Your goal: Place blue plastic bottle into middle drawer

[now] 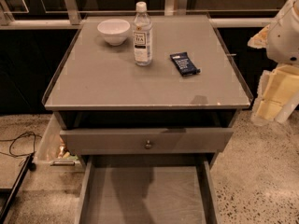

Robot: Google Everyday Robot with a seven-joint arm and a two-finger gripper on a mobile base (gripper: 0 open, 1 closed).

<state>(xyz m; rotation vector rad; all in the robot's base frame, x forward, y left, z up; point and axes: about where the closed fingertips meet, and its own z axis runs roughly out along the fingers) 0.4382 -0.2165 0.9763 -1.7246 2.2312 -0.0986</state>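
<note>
The blue plastic bottle (142, 35) is clear with a white cap and a white label. It stands upright on the grey cabinet top (117, 83), towards the back, right of the white bowl. The middle drawer (145, 195) is pulled open at the bottom of the view and its flat grey floor is bare. My gripper (273, 111) hangs at the right edge of the view, beside the cabinet's right side and above the top's level. It is well away from the bottle and holds nothing that I can see.
A white bowl (113, 31) stands at the back left of the top. A dark-blue snack bar wrapper (184, 63) lies right of the bottle. A drawer front with a round knob (148, 144) sits above the open drawer. A black cable (21, 146) lies on the floor at left.
</note>
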